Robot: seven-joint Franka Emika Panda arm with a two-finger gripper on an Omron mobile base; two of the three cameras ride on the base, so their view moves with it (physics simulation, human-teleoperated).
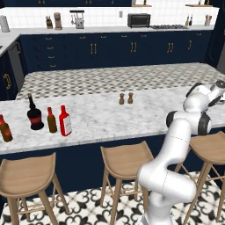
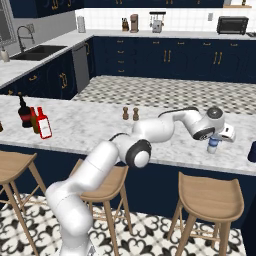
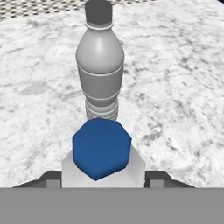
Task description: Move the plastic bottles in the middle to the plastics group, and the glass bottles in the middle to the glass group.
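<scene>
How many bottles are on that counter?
6. Left end: brown bottle, black bottle, small brown bottle, red bottle. Right end, by the tool: blue-capped bottle, with grey bottle just beyond. Others may be hidden.

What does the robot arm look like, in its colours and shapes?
The arm is glossy white, built of thick rounded segments with dark grey rings and caps at the joints. The hand is white and blocky, with small dark finger tips. No cables or markings show.

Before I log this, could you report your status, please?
Gripper over water bottle, grip unclear. Grey plastic bottle just beyond. Red bottle already with the glass group.
</scene>
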